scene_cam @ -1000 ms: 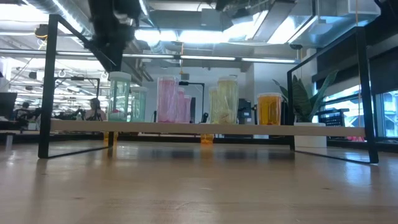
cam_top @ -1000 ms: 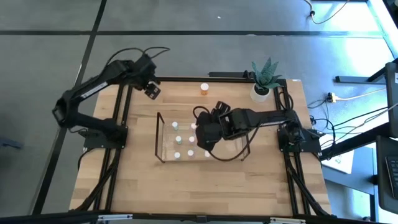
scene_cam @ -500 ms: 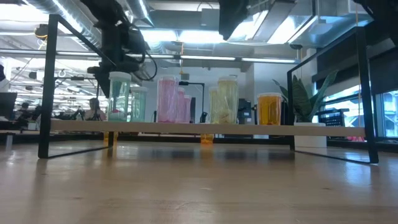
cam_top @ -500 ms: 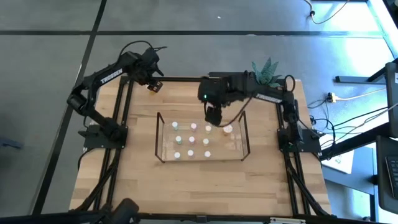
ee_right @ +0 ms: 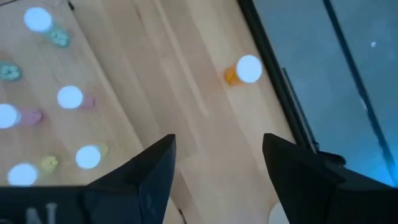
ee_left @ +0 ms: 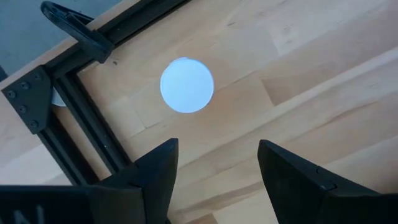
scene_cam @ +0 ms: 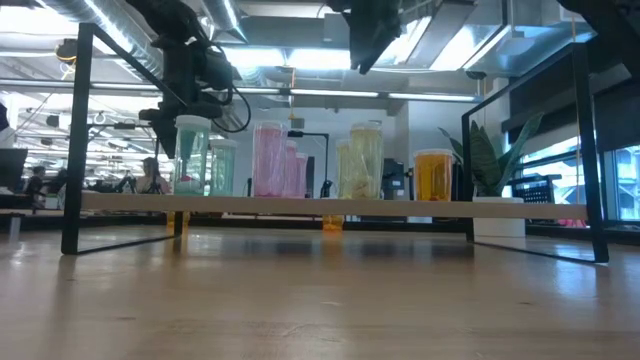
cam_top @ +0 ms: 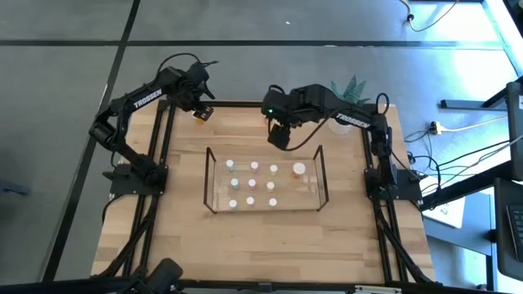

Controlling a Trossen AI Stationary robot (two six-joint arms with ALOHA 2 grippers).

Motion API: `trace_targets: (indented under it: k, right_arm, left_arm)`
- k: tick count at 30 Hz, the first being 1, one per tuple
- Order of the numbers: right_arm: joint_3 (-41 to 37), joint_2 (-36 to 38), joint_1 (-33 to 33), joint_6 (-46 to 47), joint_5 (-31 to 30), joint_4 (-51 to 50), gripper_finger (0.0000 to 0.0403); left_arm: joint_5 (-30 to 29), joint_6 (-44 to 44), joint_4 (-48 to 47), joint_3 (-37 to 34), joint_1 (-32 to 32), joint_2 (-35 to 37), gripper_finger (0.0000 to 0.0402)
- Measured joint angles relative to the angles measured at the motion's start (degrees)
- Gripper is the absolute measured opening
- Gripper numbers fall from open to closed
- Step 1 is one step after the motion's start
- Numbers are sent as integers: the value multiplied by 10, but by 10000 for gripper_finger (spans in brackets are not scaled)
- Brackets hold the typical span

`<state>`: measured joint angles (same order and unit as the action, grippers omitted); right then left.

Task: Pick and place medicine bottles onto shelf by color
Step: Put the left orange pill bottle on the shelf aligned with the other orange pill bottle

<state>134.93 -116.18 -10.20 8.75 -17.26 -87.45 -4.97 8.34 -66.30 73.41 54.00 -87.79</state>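
The right tool (cam_top: 280,135), released and empty, hovered above the tabletop (cam_top: 245,233), with the shelf (cam_top: 264,180) of medicine bottles (cam_top: 252,184) just beneath and nearer the front. The left tool (cam_top: 198,110) hung released too, a white-capped bottle (ee_left: 186,85) directly below it; an orange bottle (ee_right: 244,71) stood ahead of the right tool, near the tabletop's far edge.

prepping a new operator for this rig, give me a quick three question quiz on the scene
1. True or false: the right pincer is shut on a bottle.
2. The lone bottle standing outside the shelf, seen from the right wrist, is: A orange, B green, C pink.
3. Fill in: the corner bottle ahead of the open left pincer shows a ___ cap.
Key: 1 false, it is open and empty; 2 A; 3 white.
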Motion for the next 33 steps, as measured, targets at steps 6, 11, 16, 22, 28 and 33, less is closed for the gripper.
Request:
trace_targets:
  k: [6,11,16,22,28,33]
  right_arm:
    - [0,0,0,24,-11,21,241]
    - [0,0,0,72,-11,37,241]
    - [0,0,0,74,-11,62,241]
    - [0,0,0,75,-11,96,241]
    - [0,0,0,76,-11,131,241]
    - [-1,0,0,76,-11,154,241]
  left_arm:
    - [0,0,-1,0,0,0,215]
    - [0,1,-9,0,0,0,215]
    - [0,6,-11,0,0,0,215]
    - [0,5,-11,0,0,0,215]
    - [0,5,-10,0,0,0,215]
    - [0,6,3,-7,-2,1,215]
